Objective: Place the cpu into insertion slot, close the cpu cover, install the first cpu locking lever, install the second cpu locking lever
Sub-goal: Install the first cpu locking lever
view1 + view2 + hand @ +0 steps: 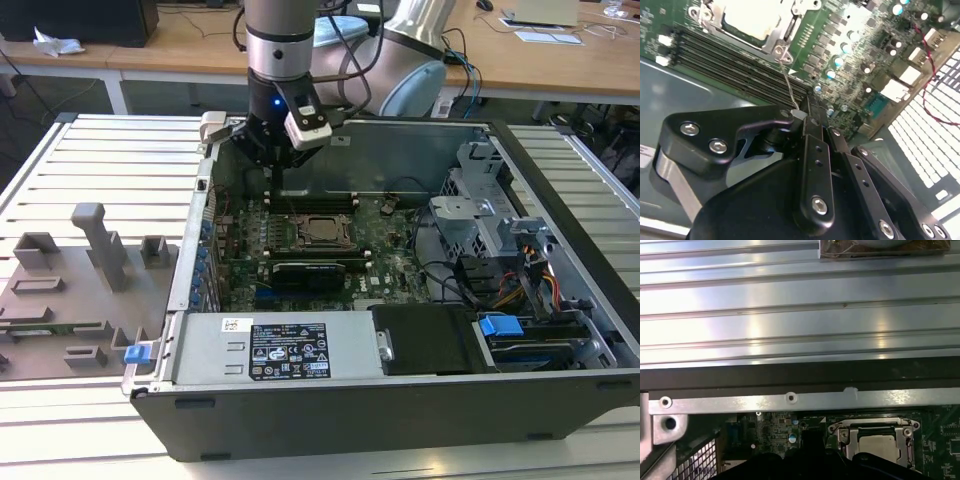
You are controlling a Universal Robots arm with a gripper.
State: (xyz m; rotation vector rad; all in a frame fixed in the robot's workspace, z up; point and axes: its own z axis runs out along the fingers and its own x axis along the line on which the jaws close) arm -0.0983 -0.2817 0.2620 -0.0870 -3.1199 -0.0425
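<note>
The open computer case holds the green motherboard (400,262). The cpu (747,20) lies in the insertion slot (322,229), its pale silver top showing in both wrist views (881,446). The cpu cover (793,22) lies flat over it as a silvery frame around the chip. From the slot's corner a thin wire locking lever (788,82) rises to my gripper (801,116). The black fingers are shut on the lever's tip. In the exterior view my gripper (276,190) hangs just behind the slot, on the exterior view's left side of it.
Black memory slots (730,65) run beside the socket. A long black card (315,268) sits in front of it. The power supply (285,350) lines the case front, and a drive cage (480,230) stands at the exterior view's right. Grey fixtures (100,250) stand outside the case.
</note>
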